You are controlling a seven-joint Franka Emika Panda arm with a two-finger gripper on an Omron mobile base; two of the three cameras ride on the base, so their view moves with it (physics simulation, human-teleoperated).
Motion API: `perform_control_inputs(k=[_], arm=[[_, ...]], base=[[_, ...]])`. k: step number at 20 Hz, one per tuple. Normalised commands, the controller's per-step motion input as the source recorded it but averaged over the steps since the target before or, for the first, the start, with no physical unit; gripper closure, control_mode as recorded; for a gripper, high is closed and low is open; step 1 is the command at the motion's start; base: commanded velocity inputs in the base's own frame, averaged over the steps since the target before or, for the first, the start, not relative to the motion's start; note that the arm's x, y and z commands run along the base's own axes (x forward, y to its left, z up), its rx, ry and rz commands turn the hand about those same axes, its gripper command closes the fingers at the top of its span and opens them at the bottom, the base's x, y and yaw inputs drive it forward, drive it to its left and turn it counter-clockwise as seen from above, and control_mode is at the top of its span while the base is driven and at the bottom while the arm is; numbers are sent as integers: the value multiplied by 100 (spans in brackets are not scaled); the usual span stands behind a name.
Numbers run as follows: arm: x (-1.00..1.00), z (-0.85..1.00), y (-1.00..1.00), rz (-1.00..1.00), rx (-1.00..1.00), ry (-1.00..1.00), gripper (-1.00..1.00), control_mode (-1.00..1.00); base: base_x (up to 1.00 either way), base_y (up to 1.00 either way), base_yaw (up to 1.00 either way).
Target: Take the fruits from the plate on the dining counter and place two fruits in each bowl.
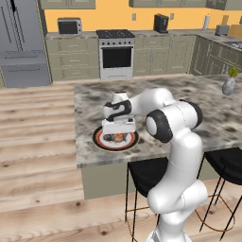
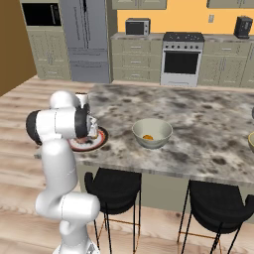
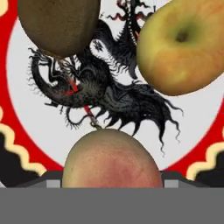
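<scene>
The plate (image 3: pixel 26 109), with its black rim, red ring and white centre, lies near the left end of the dining counter (image 1: pixel 198 97). Three fruits rest on it: dark brownish-green (image 3: pixel 57 26), yellow-orange (image 3: pixel 183 48) and pinkish-red (image 3: pixel 111 159). My gripper (image 3: pixel 112 180) hangs low over the plate (image 1: pixel 97 141), open, with a finger on each side of the pinkish-red fruit. The orange fruit (image 2: pixel 147 137) lies in the nearer beige bowl (image 2: pixel 159 141). The second bowl (image 2: pixel 251 141) is cut off by the right edge.
A small grey vase with a sprig (image 1: pixel 229 85) stands at the counter's far right. Black stools (image 1: pixel 146 172) are tucked under the counter's near edge. Bare marble stretches between plate and bowl.
</scene>
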Motion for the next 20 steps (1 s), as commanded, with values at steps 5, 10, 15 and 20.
perform_control_inputs(k=[5,10,15,20], arm=[[5,76,-82,-3,0,0,100,-100],[7,66,-99,-2,0,0,100,-100],[25,48,-100,-2,0,0,100,-100],[35,11,-100,-1,0,-2,100,-100]], base=[[0,0,0],[0,0,0],[0,0,0],[0,0,0]])
